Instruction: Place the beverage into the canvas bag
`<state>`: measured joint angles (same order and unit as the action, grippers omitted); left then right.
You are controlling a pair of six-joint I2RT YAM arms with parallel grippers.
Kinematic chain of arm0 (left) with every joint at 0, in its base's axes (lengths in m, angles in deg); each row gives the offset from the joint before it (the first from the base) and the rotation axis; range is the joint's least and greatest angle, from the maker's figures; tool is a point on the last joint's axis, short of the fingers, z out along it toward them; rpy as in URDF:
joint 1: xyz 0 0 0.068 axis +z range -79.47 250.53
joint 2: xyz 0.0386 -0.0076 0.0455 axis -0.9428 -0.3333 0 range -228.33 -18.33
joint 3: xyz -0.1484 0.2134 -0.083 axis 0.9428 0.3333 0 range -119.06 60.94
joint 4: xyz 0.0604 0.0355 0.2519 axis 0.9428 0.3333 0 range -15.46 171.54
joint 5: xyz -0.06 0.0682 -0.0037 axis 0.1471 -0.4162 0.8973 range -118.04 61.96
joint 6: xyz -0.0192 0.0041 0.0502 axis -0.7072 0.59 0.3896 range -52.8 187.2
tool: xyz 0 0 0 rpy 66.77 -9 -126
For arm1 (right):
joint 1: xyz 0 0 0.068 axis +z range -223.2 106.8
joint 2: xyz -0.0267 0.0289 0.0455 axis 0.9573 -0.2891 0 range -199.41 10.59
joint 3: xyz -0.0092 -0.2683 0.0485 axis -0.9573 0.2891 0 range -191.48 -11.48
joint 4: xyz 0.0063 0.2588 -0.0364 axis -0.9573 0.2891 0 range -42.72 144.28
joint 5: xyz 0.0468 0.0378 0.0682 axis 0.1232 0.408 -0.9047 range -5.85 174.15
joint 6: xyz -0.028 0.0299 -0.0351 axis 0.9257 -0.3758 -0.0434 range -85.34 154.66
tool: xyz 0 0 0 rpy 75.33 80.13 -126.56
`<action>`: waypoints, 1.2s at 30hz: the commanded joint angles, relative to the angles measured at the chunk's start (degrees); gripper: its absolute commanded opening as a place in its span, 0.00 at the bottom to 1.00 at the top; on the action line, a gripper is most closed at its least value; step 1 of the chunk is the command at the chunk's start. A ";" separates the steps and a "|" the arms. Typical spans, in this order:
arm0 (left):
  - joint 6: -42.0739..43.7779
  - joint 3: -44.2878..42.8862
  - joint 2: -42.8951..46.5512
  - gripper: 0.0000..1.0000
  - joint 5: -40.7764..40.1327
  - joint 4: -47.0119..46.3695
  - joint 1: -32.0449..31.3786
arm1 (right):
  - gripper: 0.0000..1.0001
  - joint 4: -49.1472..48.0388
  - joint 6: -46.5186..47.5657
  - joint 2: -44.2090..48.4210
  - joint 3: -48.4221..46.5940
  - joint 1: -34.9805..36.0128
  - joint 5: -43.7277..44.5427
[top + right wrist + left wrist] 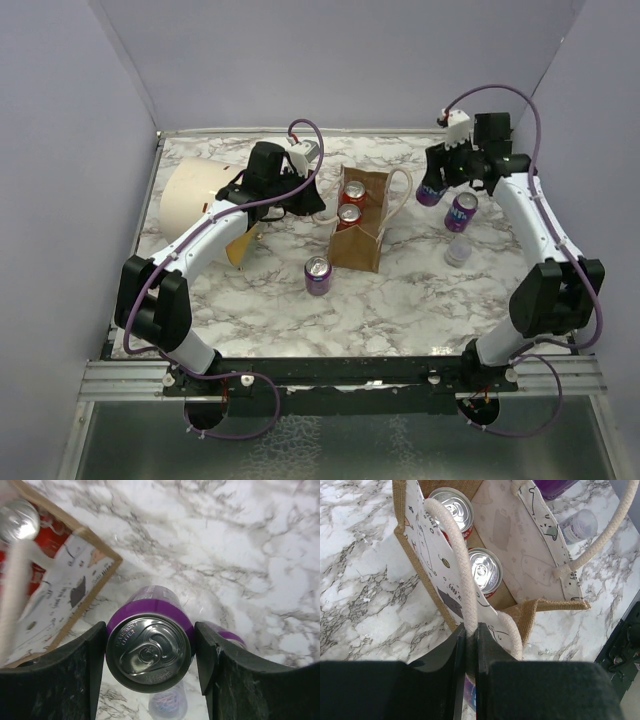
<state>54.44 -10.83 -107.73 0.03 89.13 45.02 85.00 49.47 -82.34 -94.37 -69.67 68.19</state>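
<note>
Cans and a bag show in the top view. The right hand (436, 184) pinches a purple can (429, 196) by its sides, at 2 o'clock from the canvas bag (372, 235) and a little apart from it. The bag stands open in the middle of the desk (250, 300) with two red cans (349, 213) inside. The right arm reaches far out, and its wrist bends so the hand points down. The left arm stretches to the bag's 9 o'clock side, where the left hand (312, 198) meets it. A second purple can (461, 212) stands just beside the held one. A third purple can (318, 275) stands at the bag's 7 o'clock.

From the left wrist, the left hand (470, 640) is pressed together on the rope handle (465, 580). The bag is soft cloth, so I think this hold stops the mouth from flopping shut. There is free room inside, at 3 o'clock from the red cans.

From the right wrist, the fingers (75, 680) hug the purple can (149, 652) at 9 and 3 o'clock. The bag's corner (95, 565) sits at 10 o'clock. The can is stiff, smooth and round. It is likely full and a bit heavy, so it could slip, or dent if squeezed hard. The sides just under the rim look like the best place to hold. I cannot tell if it is off the desk.
</note>
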 commanded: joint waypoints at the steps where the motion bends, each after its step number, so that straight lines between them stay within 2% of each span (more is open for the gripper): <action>1: -0.65 -0.33 1.86 0.00 2.16 -1.23 -0.27 | 0.02 0.76 -2.11 8.01 -8.97 -0.37 -4.24; 8: -0.54 -0.05 2.13 0.00 2.47 -1.24 -0.23 | 0.01 6.06 -4.04 10.05 -20.17 -0.28 -9.15; 13: -0.65 1.18 1.83 0.00 2.71 -2.36 -0.23 | 0.01 6.04 -6.30 10.20 -25.27 0.40 -14.87; 22: 0.20 0.19 1.12 0.00 2.92 -1.73 -0.28 | 0.01 5.98 -6.30 6.78 -30.67 7.62 -17.01; 27: 0.21 0.09 0.81 0.00 3.10 -1.66 -0.26 | 0.01 5.47 -4.81 4.07 -27.98 11.93 -16.42; 36: 0.28 0.40 1.34 0.00 3.13 -1.86 -0.23 | 0.01 2.44 -0.97 -0.96 -18.99 18.86 -9.86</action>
<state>54.18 -10.52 -107.67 1.15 88.45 45.02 93.52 46.37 -82.49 -116.16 -52.58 55.25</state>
